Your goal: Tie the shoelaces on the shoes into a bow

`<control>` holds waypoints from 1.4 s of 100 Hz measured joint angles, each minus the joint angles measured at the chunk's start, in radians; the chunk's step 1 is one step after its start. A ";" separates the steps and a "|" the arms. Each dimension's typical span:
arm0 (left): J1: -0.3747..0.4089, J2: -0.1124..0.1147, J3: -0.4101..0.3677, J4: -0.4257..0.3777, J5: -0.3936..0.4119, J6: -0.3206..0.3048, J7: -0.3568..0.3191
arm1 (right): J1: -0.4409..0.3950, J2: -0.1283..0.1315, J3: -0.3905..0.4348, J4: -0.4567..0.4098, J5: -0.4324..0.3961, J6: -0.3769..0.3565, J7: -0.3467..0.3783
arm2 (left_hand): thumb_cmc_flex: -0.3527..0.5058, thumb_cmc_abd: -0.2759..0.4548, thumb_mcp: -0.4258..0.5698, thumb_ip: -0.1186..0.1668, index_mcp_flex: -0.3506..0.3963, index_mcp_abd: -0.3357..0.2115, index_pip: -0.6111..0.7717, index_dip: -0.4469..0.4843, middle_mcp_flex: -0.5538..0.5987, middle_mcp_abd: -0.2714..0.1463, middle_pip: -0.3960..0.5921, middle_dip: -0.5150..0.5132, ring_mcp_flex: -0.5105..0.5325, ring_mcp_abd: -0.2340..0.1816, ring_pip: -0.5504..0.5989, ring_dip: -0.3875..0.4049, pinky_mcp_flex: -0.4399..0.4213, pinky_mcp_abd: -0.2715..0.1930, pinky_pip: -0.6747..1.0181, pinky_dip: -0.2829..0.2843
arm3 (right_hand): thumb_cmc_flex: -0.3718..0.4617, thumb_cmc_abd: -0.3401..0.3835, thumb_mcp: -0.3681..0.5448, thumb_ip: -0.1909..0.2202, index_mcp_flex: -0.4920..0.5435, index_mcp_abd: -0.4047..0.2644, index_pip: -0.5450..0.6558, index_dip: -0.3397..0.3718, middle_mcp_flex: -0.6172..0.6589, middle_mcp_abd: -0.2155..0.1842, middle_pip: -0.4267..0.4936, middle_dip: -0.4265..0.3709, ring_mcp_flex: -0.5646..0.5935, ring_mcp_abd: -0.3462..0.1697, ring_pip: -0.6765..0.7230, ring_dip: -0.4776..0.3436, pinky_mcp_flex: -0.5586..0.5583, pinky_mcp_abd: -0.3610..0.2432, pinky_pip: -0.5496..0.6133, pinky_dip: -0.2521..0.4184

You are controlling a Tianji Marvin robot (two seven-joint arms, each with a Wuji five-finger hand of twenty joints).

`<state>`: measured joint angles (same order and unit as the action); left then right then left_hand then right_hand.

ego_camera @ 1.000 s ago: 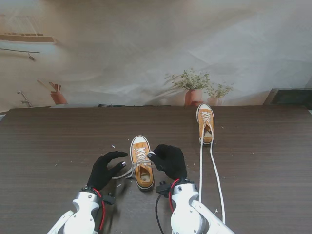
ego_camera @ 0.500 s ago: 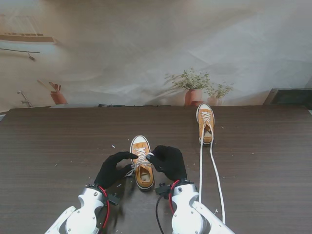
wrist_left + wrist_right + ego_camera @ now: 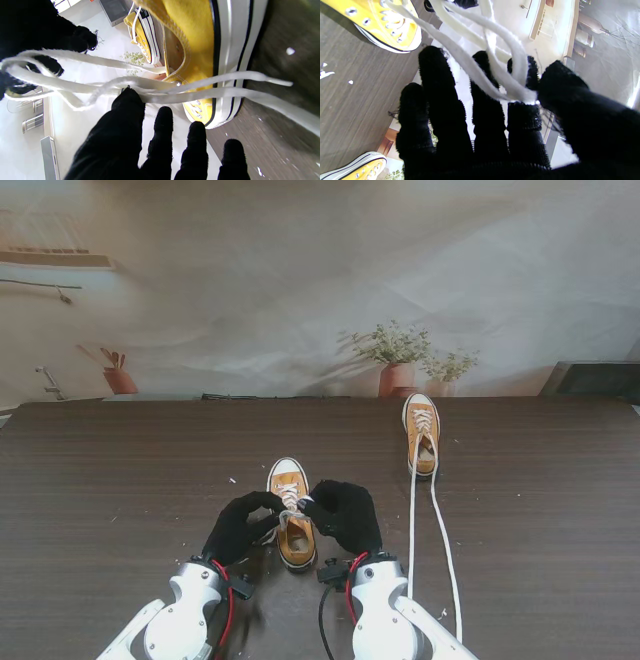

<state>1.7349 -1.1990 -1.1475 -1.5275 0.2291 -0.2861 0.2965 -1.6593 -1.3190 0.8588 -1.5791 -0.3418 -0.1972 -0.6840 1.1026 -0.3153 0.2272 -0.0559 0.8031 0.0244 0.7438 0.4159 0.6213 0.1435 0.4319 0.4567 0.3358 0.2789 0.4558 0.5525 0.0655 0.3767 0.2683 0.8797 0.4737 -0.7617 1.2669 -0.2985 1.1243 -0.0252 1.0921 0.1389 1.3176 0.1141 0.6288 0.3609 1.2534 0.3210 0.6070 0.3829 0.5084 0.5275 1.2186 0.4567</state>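
The table [image 3: 120, 480] carried two yellow shoes. The near shoe [image 3: 292, 525] sat between both hands. The right hand [image 3: 345, 515] pinched its white laces [image 3: 100, 85]; the left hand [image 3: 240, 528] touched them with a fingertip, grip unclear. The far shoe [image 3: 421, 432] trailed loose laces.

The near shoe [image 3: 290, 515] sits on the counter [image 3: 120, 480] between the left robot hand [image 3: 240, 528] and the right robot hand [image 3: 345, 515]. The far shoe [image 3: 421, 433] lies farther back to the right, its laces [image 3: 440, 540] trailing toward the robot.
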 measured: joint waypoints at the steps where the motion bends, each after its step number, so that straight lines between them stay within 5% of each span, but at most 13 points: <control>1: 0.000 0.000 0.000 0.000 0.000 0.000 0.002 | 0.000 0.000 0.000 0.000 0.001 0.000 0.001 | -0.003 -0.002 0.014 -0.001 0.000 0.003 0.000 0.000 0.002 0.000 0.003 0.000 0.000 0.000 0.000 0.000 0.000 0.000 0.000 0.000 | 0.000 0.001 0.000 0.000 0.000 0.000 0.000 0.000 0.000 0.005 0.000 0.000 0.000 0.000 0.000 0.000 -0.001 0.000 0.000 0.000; 20: 0.019 -0.013 -0.019 -0.001 0.007 0.000 0.053 | -0.002 -0.001 0.005 0.002 0.042 0.007 0.013 | -0.062 -0.048 0.118 -0.030 0.020 0.004 0.009 0.063 0.037 0.000 0.025 0.000 0.001 0.009 0.012 0.000 0.023 0.000 0.000 0.000 | -0.010 0.020 -0.012 0.000 0.000 -0.013 -0.001 0.000 -0.014 0.023 -0.003 -0.002 -0.015 0.009 -0.027 0.000 -0.032 0.000 -0.002 0.000; 36: 0.038 -0.016 -0.044 -0.001 0.008 0.000 0.052 | -0.011 -0.001 0.014 -0.011 0.173 0.016 0.071 | -0.033 0.027 -0.019 -0.030 -0.041 0.001 0.060 0.232 0.024 0.000 0.060 0.047 0.001 0.009 0.013 0.000 0.023 0.000 0.000 0.000 | 0.001 0.009 -0.022 0.000 -0.025 -0.020 -0.001 0.016 -0.133 0.028 0.028 0.006 -0.103 -0.007 -0.069 -0.011 -0.132 -0.031 -0.029 0.000; 59: 0.055 -0.015 -0.064 0.001 -0.001 -0.001 0.048 | -0.018 -0.008 0.012 -0.021 0.227 0.038 0.078 | -0.006 0.054 -0.083 -0.030 -0.067 0.001 0.086 0.308 0.016 0.000 0.087 0.129 0.001 0.009 0.013 0.000 0.023 0.000 0.000 0.000 | 0.008 0.001 -0.021 0.000 -0.053 -0.045 -0.002 0.111 -0.180 0.028 0.076 0.006 -0.152 -0.017 -0.052 -0.011 -0.182 -0.051 -0.040 0.013; 91: 0.072 -0.016 -0.089 0.007 -0.008 0.004 0.067 | -0.016 -0.021 0.017 0.002 0.196 0.040 0.030 | 0.054 0.116 -0.197 -0.030 -0.105 0.004 0.084 0.416 0.016 0.000 0.119 0.319 0.001 0.009 0.038 0.000 0.022 0.000 0.000 0.006 | -0.004 0.001 -0.021 -0.021 -0.053 -0.074 -0.003 0.112 -0.181 0.028 0.076 0.006 -0.172 -0.016 -0.027 -0.011 -0.184 -0.051 -0.040 0.022; 140: 0.109 -0.034 -0.158 -0.013 -0.020 0.031 0.129 | -0.001 -0.023 0.027 0.052 0.104 0.057 -0.018 | 0.055 0.125 -0.207 -0.030 -0.106 0.004 0.084 0.421 0.016 0.000 0.120 0.346 0.001 0.009 0.050 0.000 0.022 0.000 0.000 0.009 | 0.020 -0.010 -0.006 -0.021 -0.052 -0.009 0.008 0.236 -0.146 -0.003 0.125 0.006 -0.173 -0.027 0.019 -0.011 -0.169 -0.052 -0.039 0.024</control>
<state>1.8439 -1.2331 -1.3050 -1.5401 0.2094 -0.2550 0.4255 -1.6598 -1.3420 0.8862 -1.5269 -0.2380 -0.1402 -0.7022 1.1578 -0.1907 0.0197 -0.0855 0.6974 0.0286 0.8283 0.8373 0.6372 0.1435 0.5516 0.8026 0.3367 0.2877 0.5056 0.5524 0.0880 0.3767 0.2685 0.8883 0.4939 -0.7721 1.2614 -0.3191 1.0726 -0.0342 1.1002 0.3746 1.1714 0.1113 0.7543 0.3669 1.0807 0.2941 0.6264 0.3714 0.3394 0.4758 1.1799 0.4807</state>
